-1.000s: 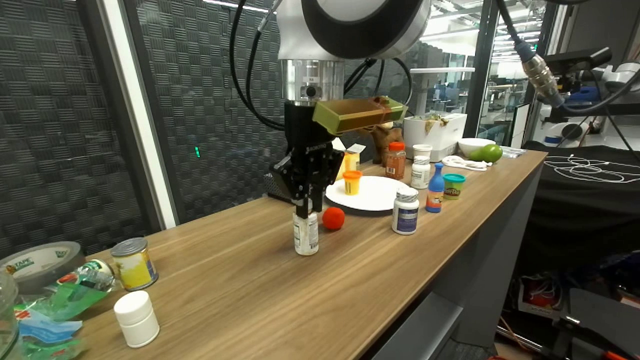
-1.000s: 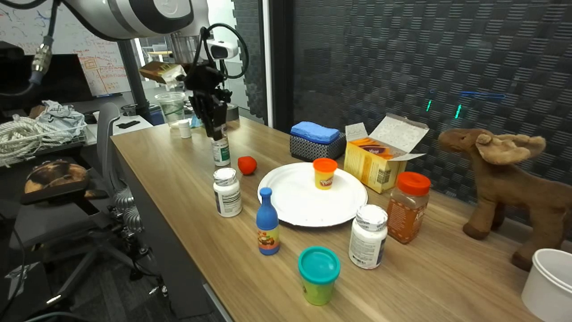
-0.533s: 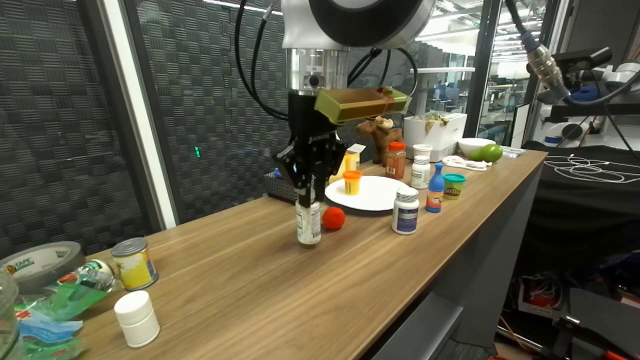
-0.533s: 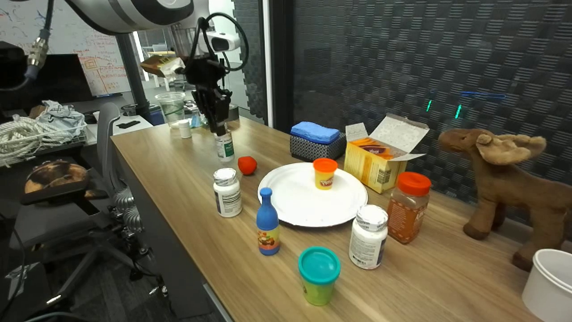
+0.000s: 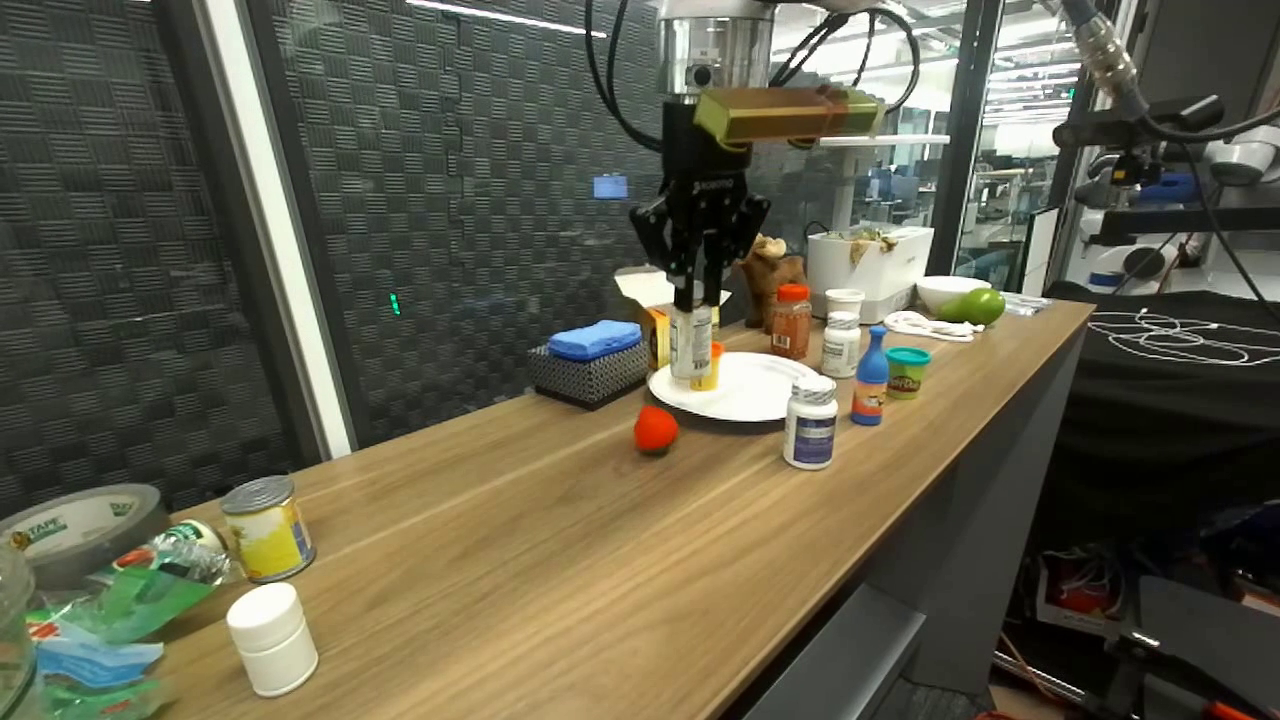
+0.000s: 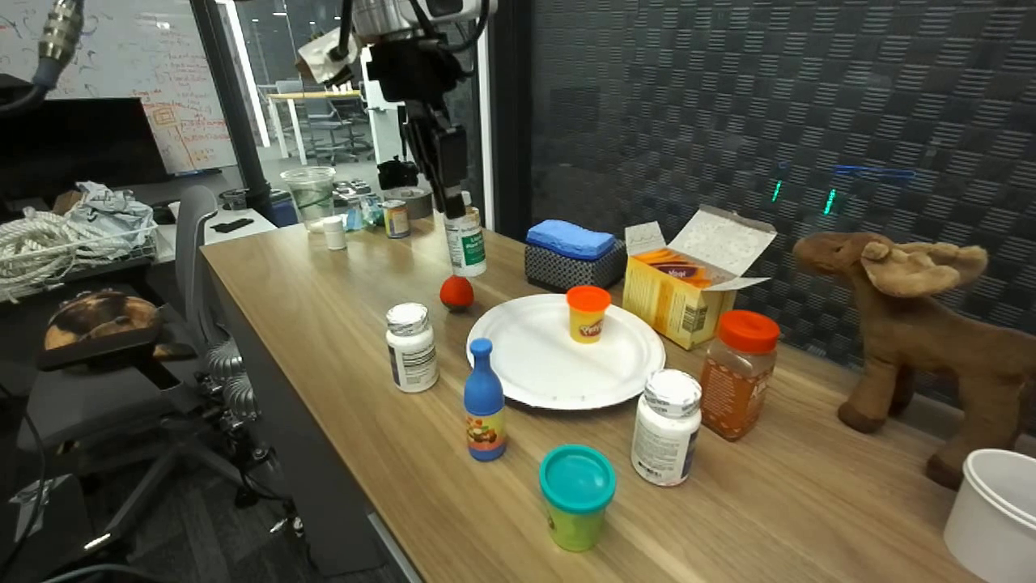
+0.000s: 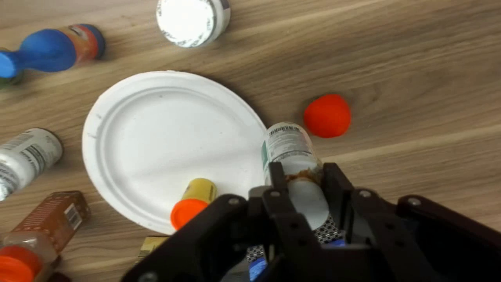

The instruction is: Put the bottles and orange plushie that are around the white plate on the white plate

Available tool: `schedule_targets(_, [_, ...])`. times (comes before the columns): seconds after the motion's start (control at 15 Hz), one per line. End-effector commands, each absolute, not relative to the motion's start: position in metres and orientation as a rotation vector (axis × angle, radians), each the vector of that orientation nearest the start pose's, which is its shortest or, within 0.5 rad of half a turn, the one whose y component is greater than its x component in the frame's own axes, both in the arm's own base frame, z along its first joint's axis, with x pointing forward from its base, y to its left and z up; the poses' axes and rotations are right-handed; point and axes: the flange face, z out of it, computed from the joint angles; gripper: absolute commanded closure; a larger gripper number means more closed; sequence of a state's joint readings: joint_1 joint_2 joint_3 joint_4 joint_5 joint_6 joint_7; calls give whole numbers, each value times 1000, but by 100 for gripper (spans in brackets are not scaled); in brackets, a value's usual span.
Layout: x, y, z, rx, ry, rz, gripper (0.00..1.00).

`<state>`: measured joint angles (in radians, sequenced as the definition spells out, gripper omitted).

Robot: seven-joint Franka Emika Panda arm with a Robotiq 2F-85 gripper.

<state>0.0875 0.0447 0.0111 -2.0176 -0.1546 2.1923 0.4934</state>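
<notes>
- In an exterior view, my jaws are clamped tight on the top of the green-label bottle [image 6: 467,249]. It hangs up in the air, over the table [image 6: 340,308], so it is not put away yet.
- Here the yellow tub [image 6: 588,321] stands on the white plate [image 6: 534,364]. It is the only thing I can see on there, and I don't know if it counts as one of mine. No bottle is on the plate, so I think most of the job is left.
- The white bottle [image 6: 665,441] and the blue bottle [image 6: 485,409] stand up on the table, near the plate. I think both are left to do. The jar with the orange lid [image 6: 740,376] is near too, but I'm not sure I have to move it.
- In an exterior view, the blue-label bottle [image 5: 810,435] stands up on the table, just beside the plate. That is one more to do.
- In the wrist view, the orange plushie [image 7: 328,116] sits on the table, near the plate but not touching it. It needs its turn. The bottle I hold hides a bit of the plate's edge, so I think I must go more over the middle before I let go.
</notes>
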Motion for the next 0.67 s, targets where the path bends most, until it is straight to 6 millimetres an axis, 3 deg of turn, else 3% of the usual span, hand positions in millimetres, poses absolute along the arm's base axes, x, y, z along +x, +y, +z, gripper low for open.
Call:
schedule_targets(0.0, [586,28,459,-3168,639,-274,93])
schedule_targets(0.6, [619,-1,435,-3145,778,-244,93])
